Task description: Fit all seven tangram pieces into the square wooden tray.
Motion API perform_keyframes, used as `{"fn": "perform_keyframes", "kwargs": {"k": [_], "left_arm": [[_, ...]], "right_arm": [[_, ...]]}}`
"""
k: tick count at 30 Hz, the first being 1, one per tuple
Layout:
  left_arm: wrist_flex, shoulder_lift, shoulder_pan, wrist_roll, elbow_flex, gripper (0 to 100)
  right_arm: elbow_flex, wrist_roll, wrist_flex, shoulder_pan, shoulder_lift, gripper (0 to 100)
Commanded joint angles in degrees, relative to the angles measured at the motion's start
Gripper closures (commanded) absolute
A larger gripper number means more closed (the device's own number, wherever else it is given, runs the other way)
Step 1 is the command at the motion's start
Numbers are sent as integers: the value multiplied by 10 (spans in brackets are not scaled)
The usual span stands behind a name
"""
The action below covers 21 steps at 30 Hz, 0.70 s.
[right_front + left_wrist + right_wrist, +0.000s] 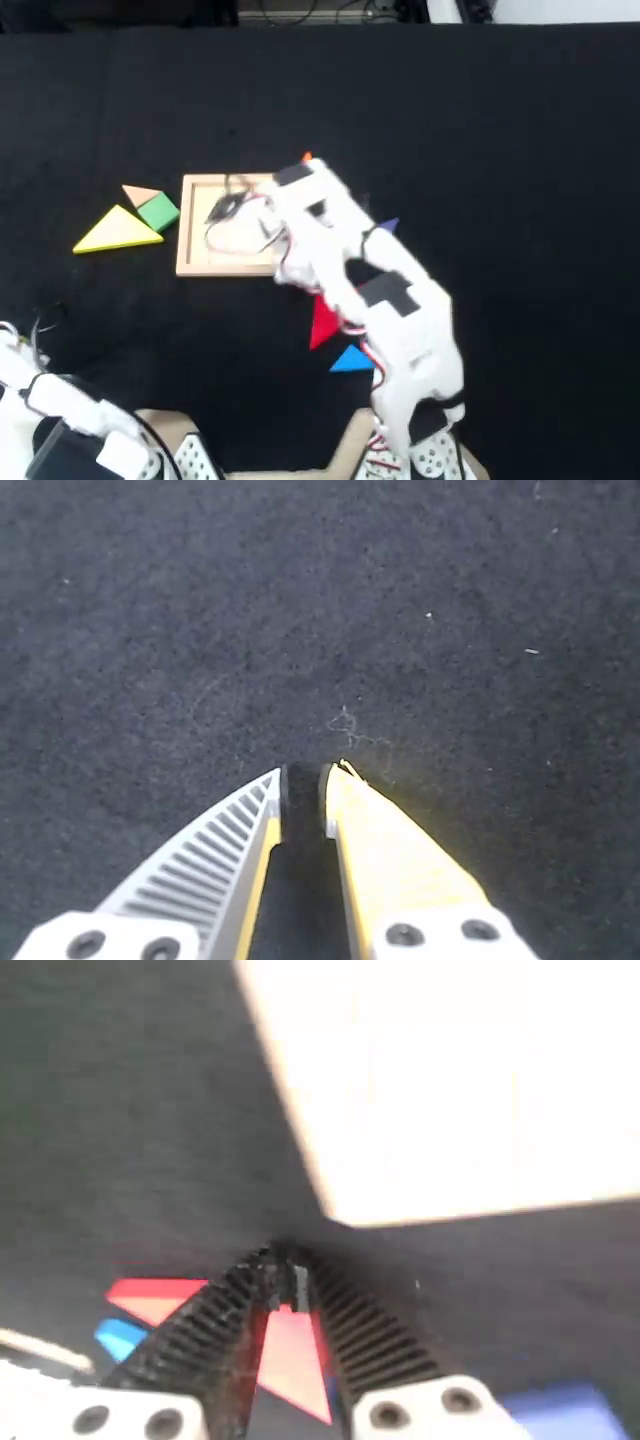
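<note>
Tray point(182, 230), square, pale wood, with low raised rim

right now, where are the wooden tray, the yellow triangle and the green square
wooden tray point(183, 235), high view, on its left rim
yellow triangle point(117, 232), high view, middle of its top face
green square point(158, 212), high view, middle of its top face

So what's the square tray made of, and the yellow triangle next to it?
The tray looks like pale bare wood: light tan, matte, with a raised rim. The yellow triangle has a flat, even colour, so probably painted; wood or plastic, I can't tell.
</note>
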Motion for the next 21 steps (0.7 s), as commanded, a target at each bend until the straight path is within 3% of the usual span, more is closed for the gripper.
{"fn": "perform_keyframes", "kwargs": {"k": [1,6,9,14,18,21], "left_arm": [[1,-10,-2,5,-6,909],[1,-10,-2,5,-5,909],[1,-10,-2,5,-5,909],[0,-10,6,6,-5,909],[2,-10,20,6,-3,909],[2,-10,24,6,-2,909]], "right_arm": [[-59,33,4,68,-3,988],[-90,65,10,151,-4,988],[-98,76,63,179,-15,988],[-76,123,130,224,-153,988],[38,165,67,251,-333,988],[202,193,-42,254,-451,987]]}}
